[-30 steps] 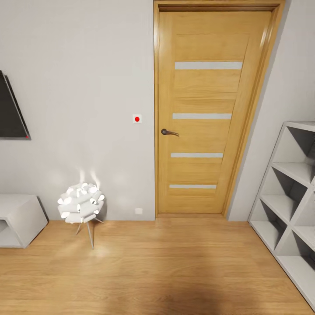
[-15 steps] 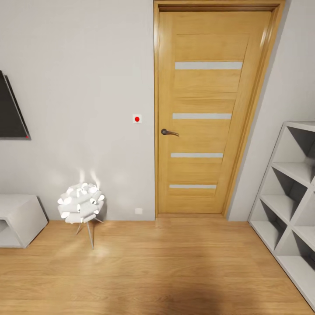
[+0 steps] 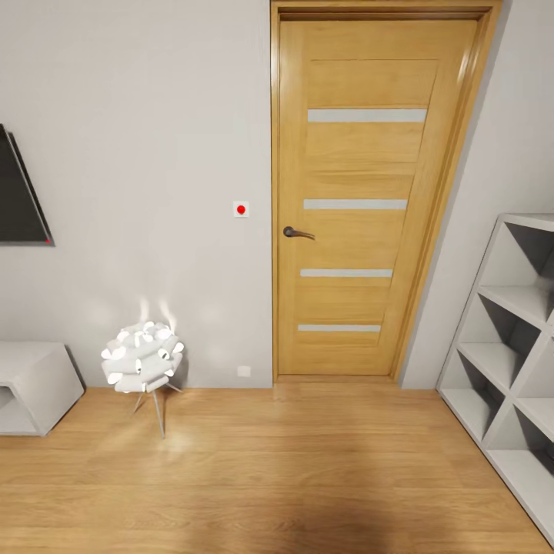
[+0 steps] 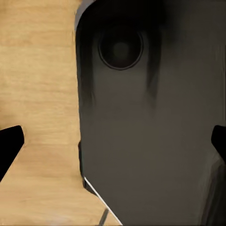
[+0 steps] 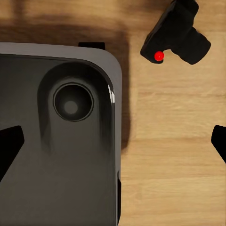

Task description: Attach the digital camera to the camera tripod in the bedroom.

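On wood floor [image 5: 179,141]: digital camera [image 5: 176,33] (red button up), no readable writing; both hands' fingers apart, empty.

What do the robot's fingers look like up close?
In each wrist view, the left gripper's fingertips and the right gripper's fingertips are plain black pointed wedges at the picture's edges, with no cables or markings visible. Beneath them sits the robot's dark grey rounded base.

We see no change across the head views: the wooden door [image 3: 362,200], the white lamp [image 3: 143,358] left of it and the shelf unit [image 3: 512,346] right of it sit exactly where they were.
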You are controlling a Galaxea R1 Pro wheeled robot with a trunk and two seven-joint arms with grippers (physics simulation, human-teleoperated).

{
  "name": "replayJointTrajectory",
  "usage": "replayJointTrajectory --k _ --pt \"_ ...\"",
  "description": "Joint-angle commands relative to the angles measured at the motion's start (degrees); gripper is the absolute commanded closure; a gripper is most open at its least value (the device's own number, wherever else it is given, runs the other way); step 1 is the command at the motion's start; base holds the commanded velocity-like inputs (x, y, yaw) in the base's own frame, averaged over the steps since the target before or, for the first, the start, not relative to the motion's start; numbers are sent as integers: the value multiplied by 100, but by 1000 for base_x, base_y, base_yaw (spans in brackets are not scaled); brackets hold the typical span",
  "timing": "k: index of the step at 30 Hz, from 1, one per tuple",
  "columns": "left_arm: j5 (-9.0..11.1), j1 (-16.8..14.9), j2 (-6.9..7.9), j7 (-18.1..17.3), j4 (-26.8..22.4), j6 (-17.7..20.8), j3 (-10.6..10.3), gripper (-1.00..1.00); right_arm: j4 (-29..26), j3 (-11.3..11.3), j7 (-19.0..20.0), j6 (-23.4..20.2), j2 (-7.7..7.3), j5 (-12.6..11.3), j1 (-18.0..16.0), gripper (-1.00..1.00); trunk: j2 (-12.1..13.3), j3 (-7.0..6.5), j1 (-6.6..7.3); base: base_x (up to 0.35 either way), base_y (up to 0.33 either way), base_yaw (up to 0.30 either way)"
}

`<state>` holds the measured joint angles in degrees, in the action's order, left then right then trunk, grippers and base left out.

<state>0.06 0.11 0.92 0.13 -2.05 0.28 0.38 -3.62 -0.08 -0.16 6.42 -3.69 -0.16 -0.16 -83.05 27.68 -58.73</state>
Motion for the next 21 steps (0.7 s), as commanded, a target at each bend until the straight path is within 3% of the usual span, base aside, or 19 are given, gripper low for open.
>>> replayJointTrajectory --k 1,5,10,21 --pt "1 2 55 2 -16 6 6 -100 2 -1 -2 17 0 -2 -2 -100 -2 5 0 0 0 0" --pt "5 1 208 4 -97 15 21 -100 2 -1 -2 17 0 -2 -2 -100 -2 5 0 0 0 0" --pt "6 2 295 6 -216 25 37 -100 2 -1 -2 17 0 -2 -2 -100 -2 5 0 0 0 0" --pt "9 5 341 5 -425 17 48 -100 2 0 -2 17 0 -2 -2 -100 -2 5 0 0 0 0"
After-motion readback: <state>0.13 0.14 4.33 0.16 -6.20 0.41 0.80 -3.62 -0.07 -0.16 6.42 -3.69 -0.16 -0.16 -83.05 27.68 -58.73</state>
